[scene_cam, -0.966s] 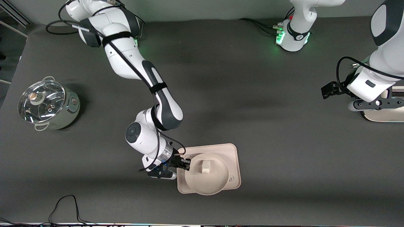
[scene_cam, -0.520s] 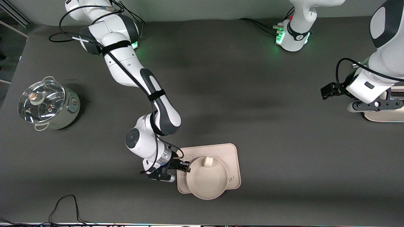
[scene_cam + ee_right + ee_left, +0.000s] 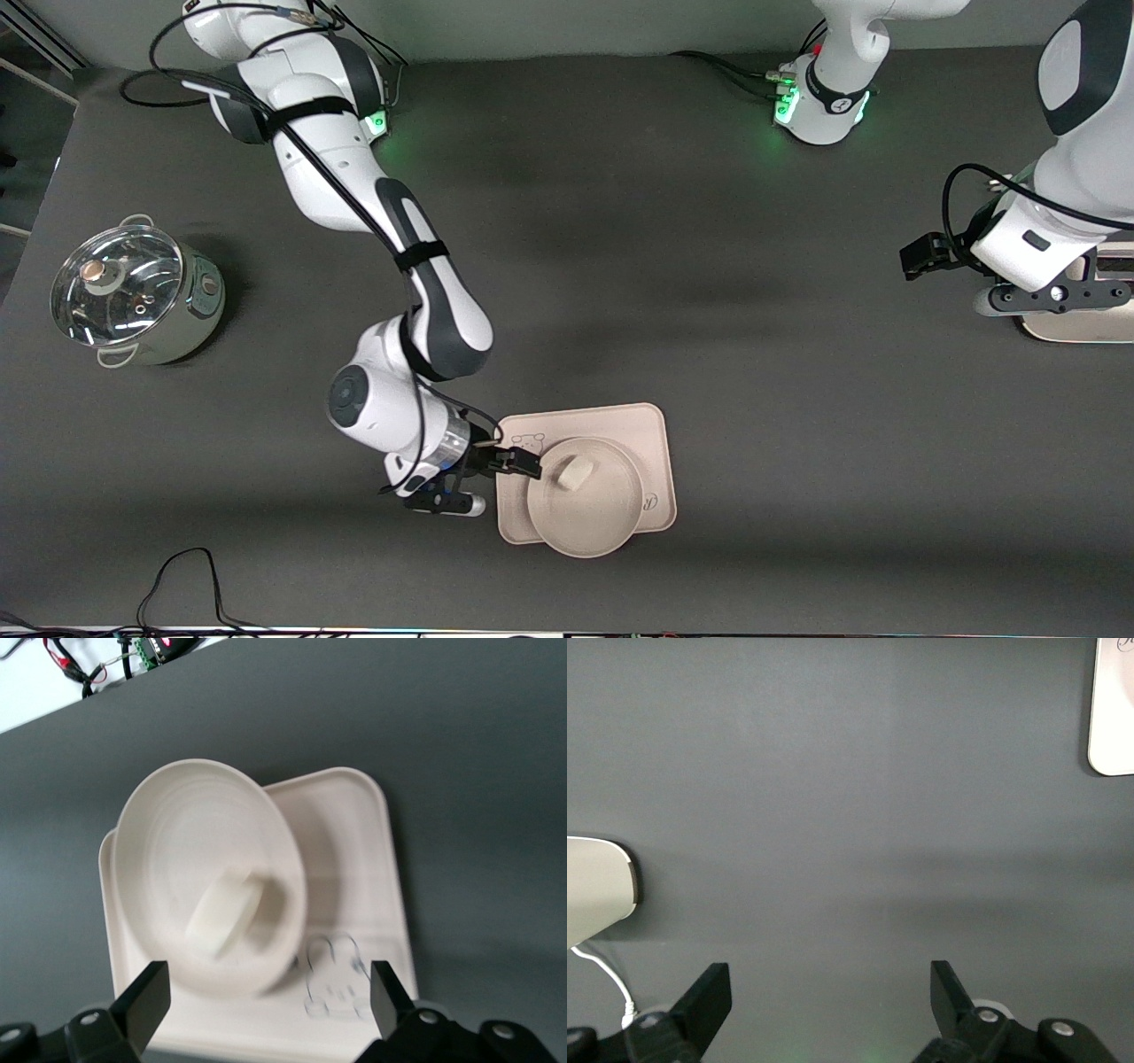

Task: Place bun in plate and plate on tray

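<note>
**Plate released on the tray, slightly over its edge**

The right gripper [image 3: 523, 462] is well above the edge of the tray [image 3: 651, 425], at the tray's end toward the right arm's side of the table, clear of the rim of the plate [image 3: 611, 523]. In the right wrist view its two fingers stand wide apart with nothing between them, so it holds nothing. The plate lies on the tray, but not centred: its rim passes over the tray edge that is nearer to the front camera.

In my judgement the step in hand is to let go and retreat. To do it well, the gripper should go up and away from the plate without touching the rim, because a small push could slide the plate more over the tray edge. If the placement must be better, a gentle push of the plate toward the middle of the tray is enough, slowly, because the bun can roll.

The bun [image 3: 574, 475] is in the plate, a little off the middle, toward the part of the plate farther from the front camera. The tray carries only the plate; its small animal drawing [image 3: 335, 985] is visible beside the plate. A steel pot [image 3: 133, 297] with a glass lid stands well apart, at the right arm's end of the table; I cannot tell what is inside.

The left gripper [image 3: 824, 992] waits over bare table at the left arm's end, fingers apart and empty.
</note>
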Robot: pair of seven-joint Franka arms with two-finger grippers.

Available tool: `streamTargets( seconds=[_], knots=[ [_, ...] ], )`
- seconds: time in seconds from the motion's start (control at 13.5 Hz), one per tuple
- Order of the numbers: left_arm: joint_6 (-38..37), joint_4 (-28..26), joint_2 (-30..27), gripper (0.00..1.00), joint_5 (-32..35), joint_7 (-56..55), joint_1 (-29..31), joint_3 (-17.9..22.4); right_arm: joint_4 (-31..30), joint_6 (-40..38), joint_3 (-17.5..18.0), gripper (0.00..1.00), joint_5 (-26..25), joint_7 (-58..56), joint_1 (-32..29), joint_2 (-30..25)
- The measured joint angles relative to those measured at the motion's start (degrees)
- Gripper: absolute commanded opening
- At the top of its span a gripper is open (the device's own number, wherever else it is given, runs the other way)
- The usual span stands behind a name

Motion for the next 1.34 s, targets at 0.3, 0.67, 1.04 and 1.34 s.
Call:
streamTargets(
  seconds=[0.3, 0.67, 1.04, 1.34],
  knots=[
    [-2.13, 0.03, 0.04, 1.0, 0.0, 0.0, 0.0, -0.01, -6.82, -18.77, -7.53, 1.0, -8.02, 0.53, -0.93, -13.79],
    [-3.47, 0.09, 0.03, 1.0, 0.01, -0.02, 0.01, 0.02, -29.54, -22.88, -11.33, 1.0, -29.85, 0.41, -1.18, -38.8],
    [-4.78, -0.09, -1.16, 1.0, 0.01, -0.02, 0.04, 0.07, -47.9, -23.03, -11.4, 1.0, -40.27, 0.41, -0.72, -59.91],
    [-5.07, -0.14, -3.81, 1.0, 0.0, -0.02, 1.08, 0.03, -51.78, -23.69, -10.99, 1.0, -40.97, 0.41, -0.13, -64.8]
  ],
)
